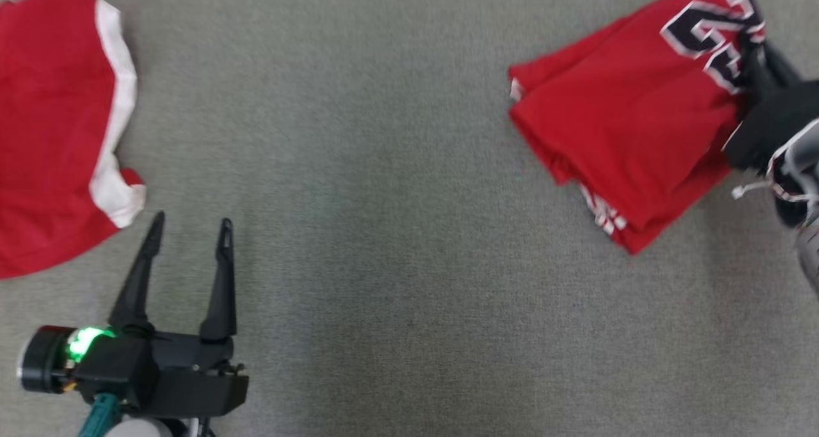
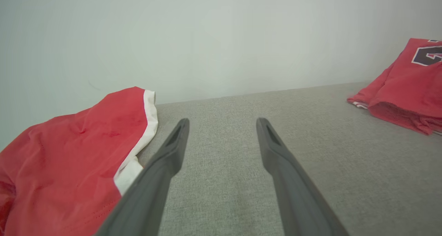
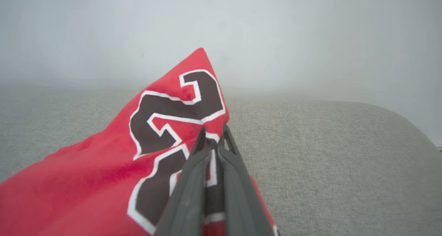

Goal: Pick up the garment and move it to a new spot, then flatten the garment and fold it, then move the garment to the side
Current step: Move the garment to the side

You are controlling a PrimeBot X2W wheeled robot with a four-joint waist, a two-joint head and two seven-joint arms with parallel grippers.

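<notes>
The garment [image 1: 627, 123] is a folded red jersey with black, white-edged numbers, lying at the right of the grey fabric surface. My right gripper [image 1: 747, 43] reaches in from the right edge and is shut on the jersey's numbered corner. In the right wrist view the gripper [image 3: 214, 134] pinches the cloth [image 3: 103, 180] between closed fingers, and that corner rises to a peak. My left gripper [image 1: 190, 221] stands open at the lower left, holding nothing. The left wrist view shows that open gripper [image 2: 222, 122] over bare surface, with the jersey [image 2: 407, 87] far to the right.
A second red garment with white trim [image 1: 51, 123] [image 2: 69, 160] lies crumpled at the left, just beside the left fingers. The grey surface [image 1: 384, 232] stretches between the two garments. A pale wall [image 2: 221, 39] stands behind it.
</notes>
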